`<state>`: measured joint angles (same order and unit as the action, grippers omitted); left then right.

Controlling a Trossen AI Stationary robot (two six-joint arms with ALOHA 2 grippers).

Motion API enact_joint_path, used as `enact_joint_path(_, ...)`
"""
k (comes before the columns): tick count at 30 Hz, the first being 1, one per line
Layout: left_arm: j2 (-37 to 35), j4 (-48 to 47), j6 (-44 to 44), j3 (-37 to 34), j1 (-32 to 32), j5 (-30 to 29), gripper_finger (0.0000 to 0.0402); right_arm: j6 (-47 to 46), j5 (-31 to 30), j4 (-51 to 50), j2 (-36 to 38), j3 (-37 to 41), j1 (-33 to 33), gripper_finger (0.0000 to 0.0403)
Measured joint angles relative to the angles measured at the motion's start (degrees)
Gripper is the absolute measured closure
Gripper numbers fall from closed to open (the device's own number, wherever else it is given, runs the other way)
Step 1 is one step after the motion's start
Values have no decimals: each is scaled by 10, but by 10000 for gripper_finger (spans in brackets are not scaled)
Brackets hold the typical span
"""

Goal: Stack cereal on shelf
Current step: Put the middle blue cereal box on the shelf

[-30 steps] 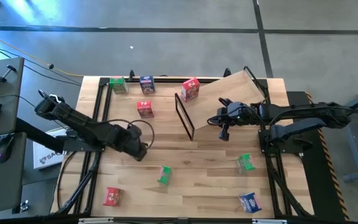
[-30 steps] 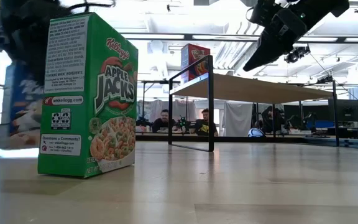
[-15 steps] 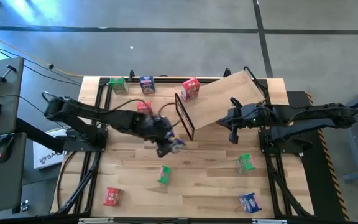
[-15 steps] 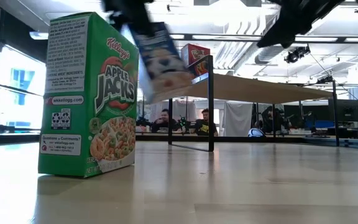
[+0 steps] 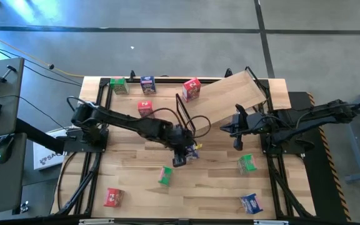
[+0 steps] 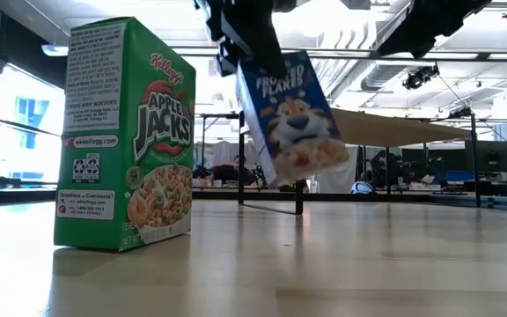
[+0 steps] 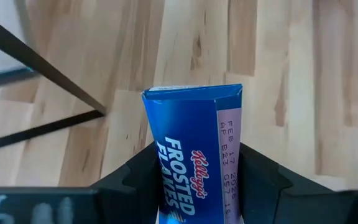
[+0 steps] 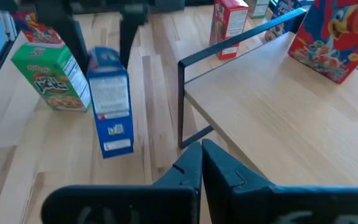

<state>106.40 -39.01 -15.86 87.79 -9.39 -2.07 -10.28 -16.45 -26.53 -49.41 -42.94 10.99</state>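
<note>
Blue Frosted Flakes box (image 6: 293, 119) hangs tilted in my left gripper (image 5: 181, 149), jaws clamped on its sides, clear of the table beside the shelf's (image 5: 227, 97) black frame end. Transport step; next I'd set it on the table by the frame. Right gripper (image 5: 237, 127) waits pinched shut at the shelf's near edge.

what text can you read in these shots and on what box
"Kellogg's APPLE JACKS", "Questions or Comments?": green box, standing on the table.
"Kellogg's FROSTED FLAKES", "FEB 17": blue box, held in the left pincer.
Fine print on both boxes and all the other boxes' print: too small to read.
</note>
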Motion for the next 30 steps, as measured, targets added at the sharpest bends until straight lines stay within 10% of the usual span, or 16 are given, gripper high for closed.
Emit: enact_joint_path(30, -54, -24, 20, -10, -22, -15, 151, -11, 4, 20, -2, 0, 11, 391)
